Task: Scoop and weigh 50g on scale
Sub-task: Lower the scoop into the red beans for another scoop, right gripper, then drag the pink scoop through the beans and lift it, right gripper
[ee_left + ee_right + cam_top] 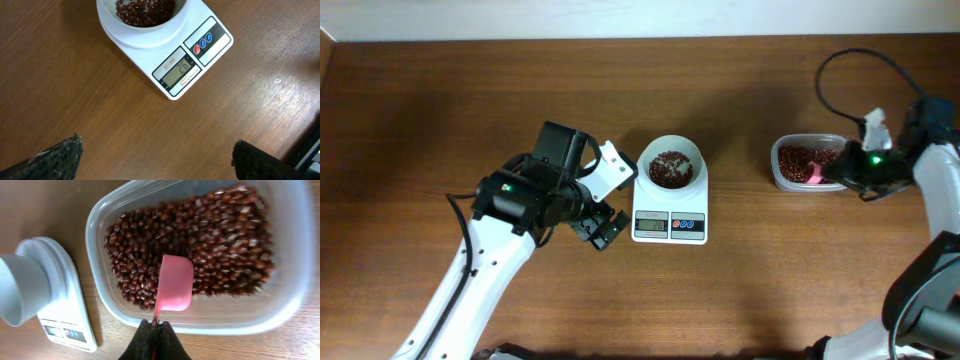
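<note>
The right pincer [156, 325] is clamped tight on the thin handle of a pink scoop [175, 282]; the scoop's cup looks empty and sits over the beans [220, 245] in a clear tub [295, 295], touching them or just above, I cannot tell which. The scale [67, 297] stands well off to one side of the tub. The left pincer [157, 160] hangs with its jaws wide apart over the bare table [75, 90], just beside the scale and holding nothing. On the scale sits a white bowl [150, 31] with a modest layer of beans in it; the display [178, 70] seems to read 26, so I judge the job roughly half done.

The handle is slim and the grip is far back, so a loaded cup could twist or droop in the jaws; beans would then scatter on the way across. A heaped scoop tipped all at once could overshoot the target; the last pours want small amounts. The left pincer is close enough that a drift sideways could nudge the scale and upset its reading.
</note>
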Available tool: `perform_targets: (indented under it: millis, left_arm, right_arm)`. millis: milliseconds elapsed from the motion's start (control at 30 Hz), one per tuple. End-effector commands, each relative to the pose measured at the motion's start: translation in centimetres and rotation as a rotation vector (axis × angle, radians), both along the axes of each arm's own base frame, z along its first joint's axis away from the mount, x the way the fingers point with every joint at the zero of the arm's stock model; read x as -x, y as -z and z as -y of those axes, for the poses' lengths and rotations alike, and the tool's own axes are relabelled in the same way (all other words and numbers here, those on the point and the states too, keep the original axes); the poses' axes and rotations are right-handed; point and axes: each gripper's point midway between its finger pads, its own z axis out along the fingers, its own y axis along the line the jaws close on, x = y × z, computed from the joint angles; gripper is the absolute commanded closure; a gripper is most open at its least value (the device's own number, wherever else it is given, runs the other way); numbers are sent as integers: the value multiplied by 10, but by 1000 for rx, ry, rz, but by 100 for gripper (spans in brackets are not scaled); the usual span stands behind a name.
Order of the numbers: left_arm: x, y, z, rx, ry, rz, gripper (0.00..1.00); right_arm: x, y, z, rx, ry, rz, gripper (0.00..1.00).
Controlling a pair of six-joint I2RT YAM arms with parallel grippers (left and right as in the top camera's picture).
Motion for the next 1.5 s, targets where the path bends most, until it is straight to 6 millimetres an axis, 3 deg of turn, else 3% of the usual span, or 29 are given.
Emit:
perform_targets:
  millis: [0,200,600,1300,1467]
  left_arm:
    - [3,-4,2,20,0,6,1]
    - [3,-4,2,20,0,6,1]
    - [3,-4,2,20,0,6,1]
    - [3,-4,2,20,-1,6,1]
    - [3,-4,2,20,0,6,1]
  right_arm:
    - [-1,-10,0,-148,38,49,96]
    - [-3,-25,5,-262,72,111,96]
    - [-4,-33,-3,-325,62,134,96]
    - [-12,-82,-32,-614,3,279,96]
    - [-13,-84,-38,-627,-14,279,96]
